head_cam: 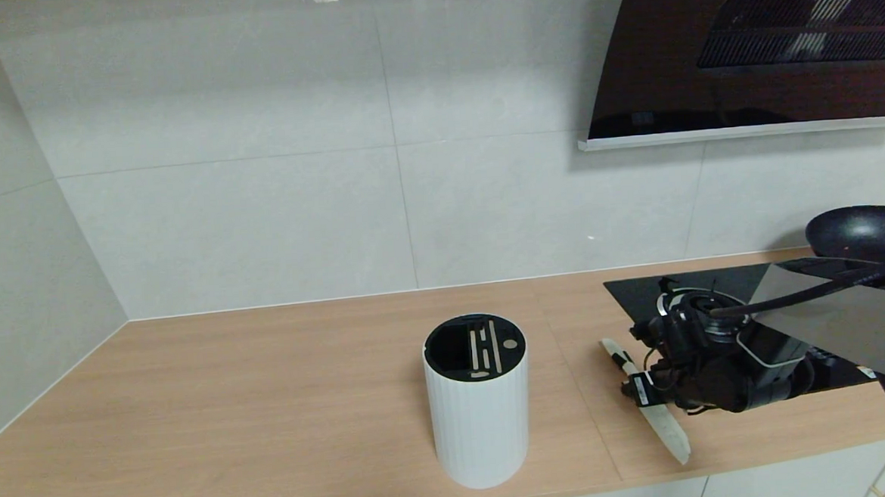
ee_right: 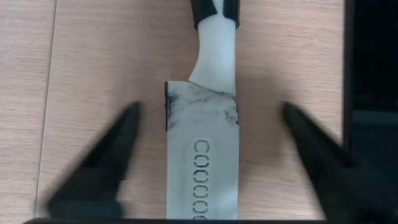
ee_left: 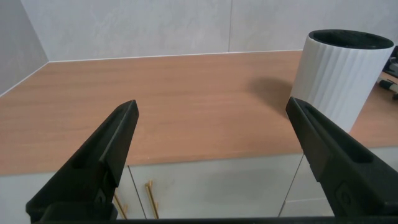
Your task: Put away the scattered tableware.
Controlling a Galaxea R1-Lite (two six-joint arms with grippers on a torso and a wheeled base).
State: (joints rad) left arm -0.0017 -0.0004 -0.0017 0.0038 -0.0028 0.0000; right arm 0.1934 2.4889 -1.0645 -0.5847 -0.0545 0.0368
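A white knife [head_cam: 668, 427] with a white and black handle lies flat on the wooden counter [head_cam: 268, 394], just left of the cooktop. My right gripper [head_cam: 641, 386] hovers low over it, open. In the right wrist view its fingers [ee_right: 106, 168] straddle the knife [ee_right: 202, 149] where the blade meets the handle, without touching it. A white ribbed cylindrical holder [head_cam: 478, 402] with a black slotted top stands upright near the counter's front edge. My left gripper [ee_left: 211, 109] is open with nothing in it, out in front of the counter edge, with the holder [ee_left: 339, 68] off to one side.
A black cooktop [head_cam: 687, 289] is set into the counter at the right, with a black pan [head_cam: 866, 232] over it and a dark range hood [head_cam: 750, 43] above. Tiled walls close the back and left. Cabinet doors with gold handles [ee_left: 149, 198] sit below the counter.
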